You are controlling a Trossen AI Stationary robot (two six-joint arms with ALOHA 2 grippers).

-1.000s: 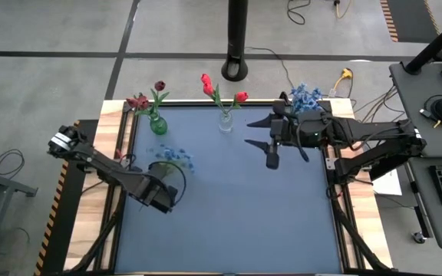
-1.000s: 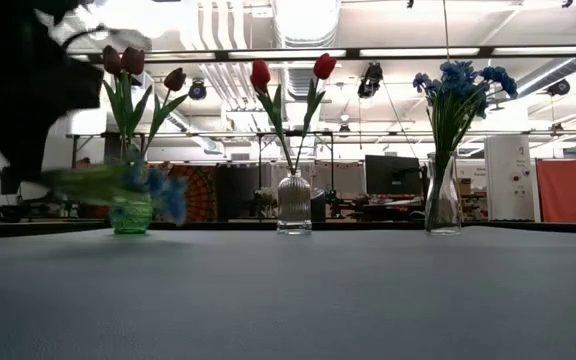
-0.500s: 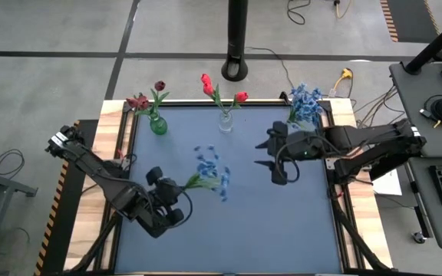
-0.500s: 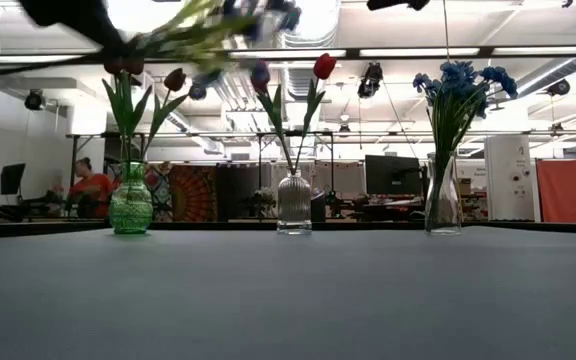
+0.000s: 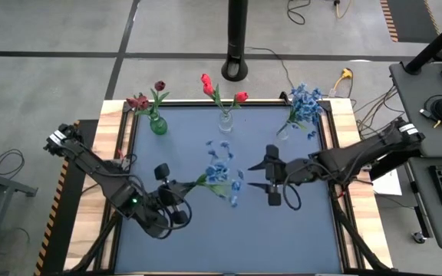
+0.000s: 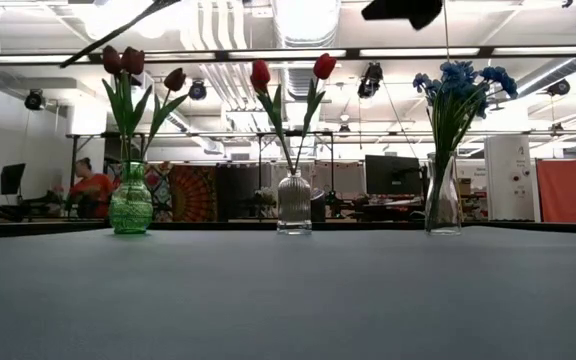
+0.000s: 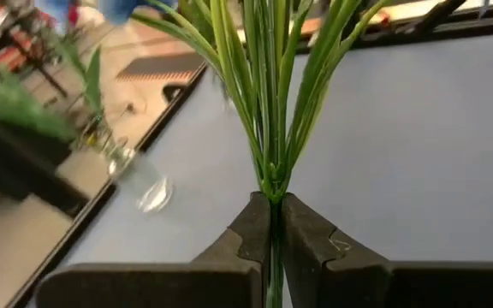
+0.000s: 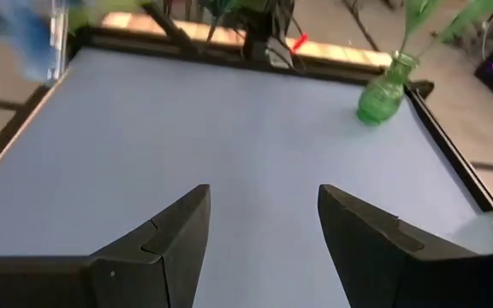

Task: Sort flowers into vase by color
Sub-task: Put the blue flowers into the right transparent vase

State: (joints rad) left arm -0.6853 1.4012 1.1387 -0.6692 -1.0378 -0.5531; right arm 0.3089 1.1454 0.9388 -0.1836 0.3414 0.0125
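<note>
Left gripper (image 5: 176, 186): we see it over the left half of the table, clamped tight on the stems of a blue bunch (image 5: 222, 170); in the left wrist view the two dark fingers (image 7: 248, 229) press against the green stems (image 7: 272, 128) from both sides.
Blue bunch: we find it carried above the blue table (image 5: 229, 238), its blossoms spread out near the middle, stems running back to the left gripper; in the low view only a dark slanting line at the top left can be made out, and we cannot tell what it is.
Right gripper (image 5: 273, 175): we see it just right of the blue bunch, apart from it, fingers spread and holding nothing; the right wrist view shows bare table between its two fingers (image 8: 165, 235).
Green vase (image 5: 158, 124): at the far left edge; we count dark maroon blooms (image 6: 128, 62) standing upright in it.
Clear ribbed vase (image 6: 294, 203): far edge, middle; it holds red tulips (image 6: 260, 74).
Tall clear vase (image 6: 441, 195): far right corner; we see blue flowers (image 6: 460, 80) standing in it.
Room beyond: we note a person in red (image 6: 90, 187) seated far behind the green vase.
</note>
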